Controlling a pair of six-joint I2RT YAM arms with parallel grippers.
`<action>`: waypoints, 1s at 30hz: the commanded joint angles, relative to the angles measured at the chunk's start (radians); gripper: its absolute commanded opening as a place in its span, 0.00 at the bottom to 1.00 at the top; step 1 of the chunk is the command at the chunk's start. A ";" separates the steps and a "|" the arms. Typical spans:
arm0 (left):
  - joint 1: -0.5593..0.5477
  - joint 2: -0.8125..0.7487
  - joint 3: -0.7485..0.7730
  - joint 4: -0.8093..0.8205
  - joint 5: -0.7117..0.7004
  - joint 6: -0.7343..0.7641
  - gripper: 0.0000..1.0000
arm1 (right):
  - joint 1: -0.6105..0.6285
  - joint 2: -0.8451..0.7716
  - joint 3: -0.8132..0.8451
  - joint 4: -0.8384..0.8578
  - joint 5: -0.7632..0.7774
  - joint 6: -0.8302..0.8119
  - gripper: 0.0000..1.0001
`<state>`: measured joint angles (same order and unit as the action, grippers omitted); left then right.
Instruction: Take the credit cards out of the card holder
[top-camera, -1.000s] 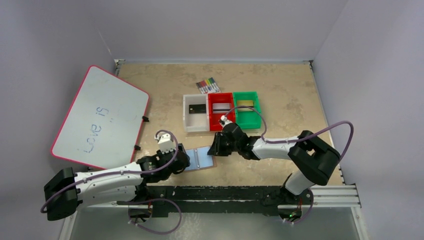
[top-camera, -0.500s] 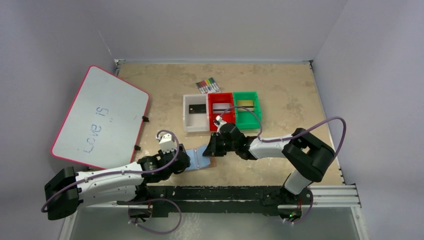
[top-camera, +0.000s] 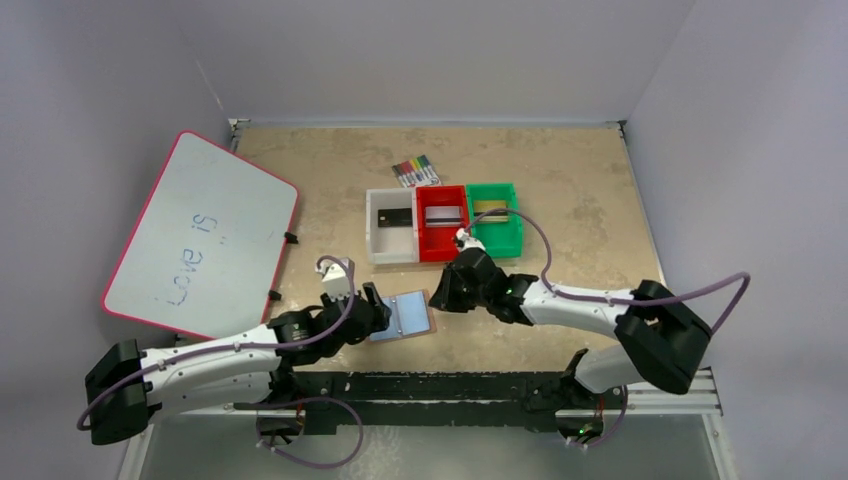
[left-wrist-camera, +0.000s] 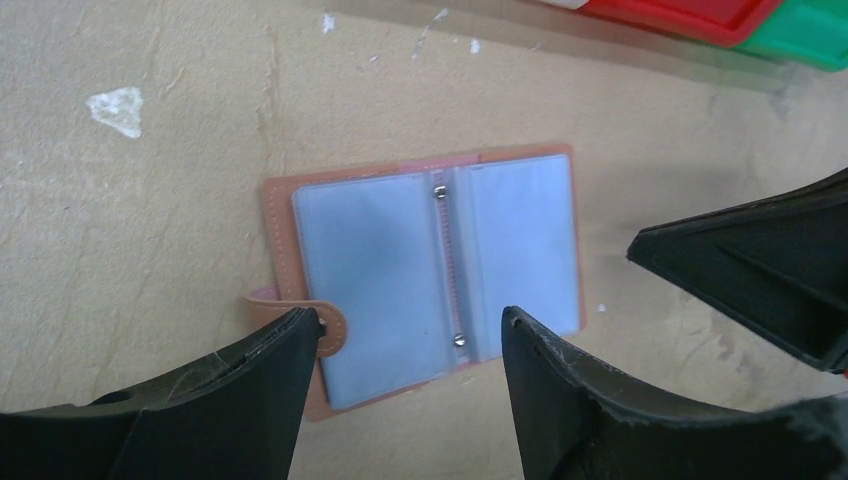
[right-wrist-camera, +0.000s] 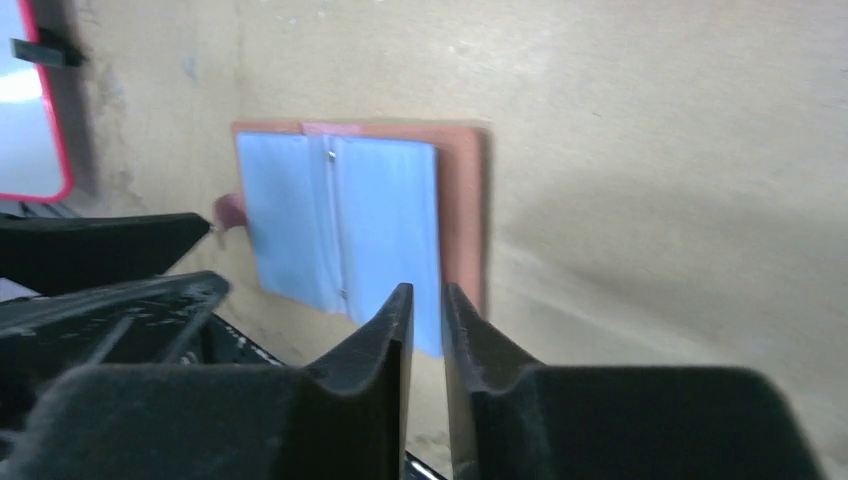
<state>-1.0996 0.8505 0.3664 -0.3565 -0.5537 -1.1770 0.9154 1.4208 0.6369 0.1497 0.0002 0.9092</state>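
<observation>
Evidently, the tan-brown bifold card holder (left-wrist-camera: 380, 260) was laid open for access; the left claw (left-wrist-camera: 410, 318) was spread above it; the right claw (right-wrist-camera: 427, 292) was pinched together, empty.

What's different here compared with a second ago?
The right gripper backed off to the right from the card holder, its jaws closing on nothing; the holder's edge, lifted half a second ago, lies flat and open again. The left gripper, open, edged slightly forward over it. The bins, their cards and the whiteboard stayed put.
</observation>
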 joint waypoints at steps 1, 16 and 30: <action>0.002 -0.031 0.100 0.009 -0.022 0.063 0.69 | 0.003 -0.105 -0.001 -0.140 0.133 0.004 0.29; 0.001 -0.116 0.509 -0.705 -0.580 -0.139 0.77 | 0.003 -0.599 0.074 -0.315 0.622 -0.238 0.95; 0.003 -0.090 0.707 -1.037 -0.771 -0.283 0.78 | -0.257 -0.549 0.219 -0.305 0.740 -0.505 1.00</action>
<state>-1.0996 0.7429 1.0023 -1.2961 -1.2179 -1.4311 0.8364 0.8646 0.7769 -0.1867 0.7734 0.5198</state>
